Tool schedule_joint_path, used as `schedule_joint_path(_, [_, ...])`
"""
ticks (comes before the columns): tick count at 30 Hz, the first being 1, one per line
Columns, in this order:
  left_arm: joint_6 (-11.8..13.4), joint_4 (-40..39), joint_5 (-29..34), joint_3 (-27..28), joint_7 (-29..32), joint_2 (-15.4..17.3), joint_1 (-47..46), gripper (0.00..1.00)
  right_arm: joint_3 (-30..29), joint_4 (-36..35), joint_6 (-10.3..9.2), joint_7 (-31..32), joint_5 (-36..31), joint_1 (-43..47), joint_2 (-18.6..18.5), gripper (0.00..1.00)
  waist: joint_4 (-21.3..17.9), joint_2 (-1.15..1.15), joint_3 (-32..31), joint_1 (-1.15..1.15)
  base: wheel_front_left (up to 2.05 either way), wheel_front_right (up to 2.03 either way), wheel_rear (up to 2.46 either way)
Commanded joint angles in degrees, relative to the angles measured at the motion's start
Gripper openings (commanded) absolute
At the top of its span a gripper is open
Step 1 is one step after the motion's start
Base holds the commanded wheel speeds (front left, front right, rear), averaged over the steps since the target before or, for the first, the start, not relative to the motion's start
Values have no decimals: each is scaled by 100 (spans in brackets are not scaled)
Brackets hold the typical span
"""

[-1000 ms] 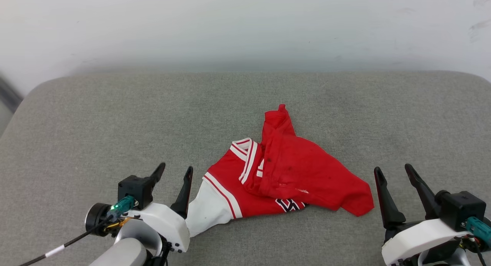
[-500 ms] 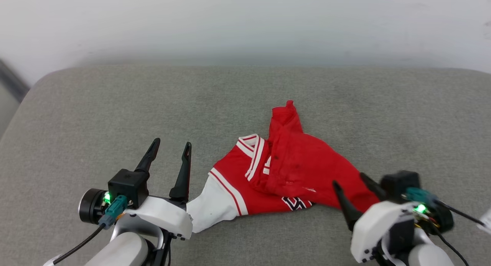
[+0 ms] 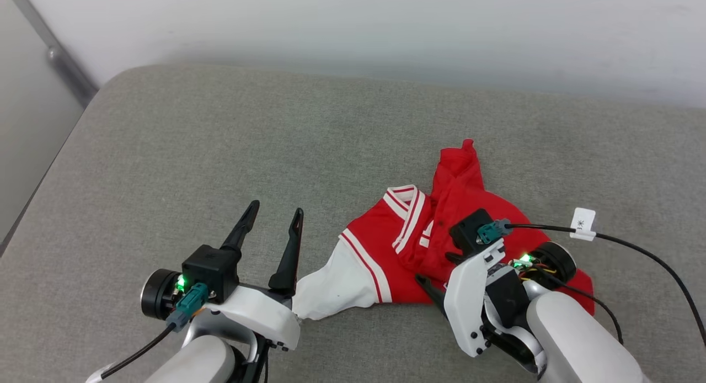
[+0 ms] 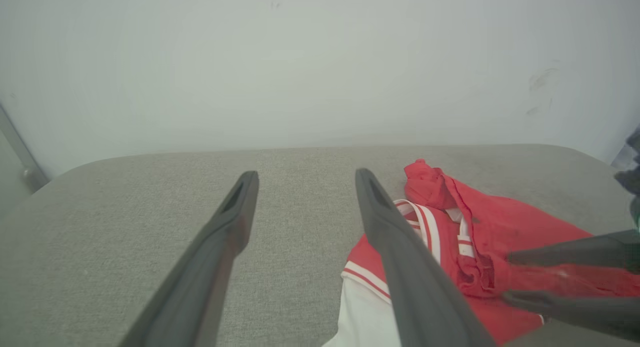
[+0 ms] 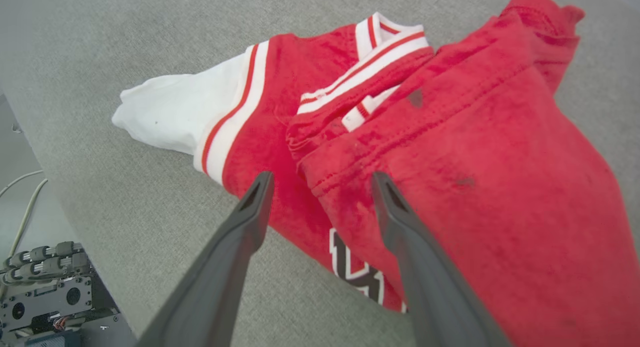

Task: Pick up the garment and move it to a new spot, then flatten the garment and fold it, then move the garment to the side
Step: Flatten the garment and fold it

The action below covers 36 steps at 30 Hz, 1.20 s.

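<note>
Right pincer (image 5: pixel 321 176) spread wide above garment (image 5: pixel 450 162) lettering (image 5: pixel 350 272)

On my right wrist camera, the right gripper (image 5: pixel 321 179) has its two dark fingers spread wide and empty over the rumpled red shirt (image 5: pixel 480 152) on the grey cushion (image 5: pixel 100 197). I can't tell whether they touch the cloth. A folded hem runs between the tips. The white sleeve (image 5: pixel 160 109) trails left, the striped collar (image 5: pixel 385 37) lies beyond, and black lettering (image 5: pixel 355 272) peeks out lower down.
</note>
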Motion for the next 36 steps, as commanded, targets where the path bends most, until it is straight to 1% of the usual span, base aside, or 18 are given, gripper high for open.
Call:
schedule_joint_path(1, [-16, 21, 30, -18, -23, -23, -73, 100, 78, 121, -2, -1, 61, -133, -37, 100, 87, 0, 63, 0, 0, 0, 0])
schedule_joint_path(4, [-57, 81, 47, -24, -24, -73, -103, 100, 286, 508, -2, 14, 114, -357, -85, 100, 145, 0, 119, 0, 0, 0, 0])
schedule_joint_path(6, [-67, 100, 43, -25, -25, -103, -104, 100, 319, 720, -2, -35, 134, -486, -90, 100, 163, 0, 149, 0, 0, 0, 0])
schedule_joint_path(7, [-82, 115, 37, -24, -25, -114, -105, 100, 352, 822, -2, -44, 137, -539, -87, 47, 165, 0, 162, 0, 0, 0, 0])
schedule_joint_path(8, [-95, 127, 38, -16, -26, -119, -105, 100, 354, 894, -2, -95, 123, -593, -91, 6, 164, 0, 168, 0, 0, 0, 0])
schedule_joint_path(9, [-96, 139, 37, -5, -26, -123, -100, 100, 343, 947, -2, -147, 109, -648, -84, 0, 156, 0, 173, 0, 0, 0, 0])
schedule_joint_path(13, [-87, 194, 42, 28, -27, -146, -77, 100, 274, 1053, -2, -395, 33, -812, -106, 0, 95, 0, 177, 0, 0, 0, 0])
schedule_joint_path(16, [-81, 216, 52, 84, -27, -147, -66, 100, -35, 942, -2, -667, -9, -910, -174, 0, 0, 0, 157, 0, 0, 0, 0])
schedule_joint_path(17, [-76, 215, 56, 99, -27, -146, -54, 100, -168, 904, -2, -727, 9, -903, -171, 0, -32, 0, 150, 0, 0, 0, 0])
schedule_joint_path(18, [-76, 215, 56, 99, -27, -146, -54, 100, -168, 904, -2, -727, 9, -903, -171, 0, -32, 0, 150, 0, 0, 0, 0])
schedule_joint_path(19, [-72, 214, 65, 115, -27, -145, -38, 100, -329, 857, -2, -792, -19, -892, -195, 0, -63, 0, 143, 0, 0, 0, 0])
schedule_joint_path(22, [-68, 206, 85, 146, -21, -147, 12, 100, -951, 756, -2, -922, -46, -717, -236, 0, -143, 0, 117, 0, 0, 0, 0])
schedule_joint_path(26, [-80, 193, 96, 167, -22, -149, 56, 100, -2070, 669, -2, -1069, -160, -340, -215, 0, -226, 0, 82, 0, 0, 0, 0])
schedule_joint_path(32, [-81, 190, 94, 180, -22, -134, 88, 100, -3690, 693, -2, -1164, -306, 534, 102, 0, -308, 0, 52, 0, 0, 0, 0])
schedule_joint_path(36, [-100, 199, 91, 169, -22, -121, 75, 100, -4517, 889, -2, -1209, -439, 1047, 357, 0, -318, 0, 59, 0, 0, 0, 0])
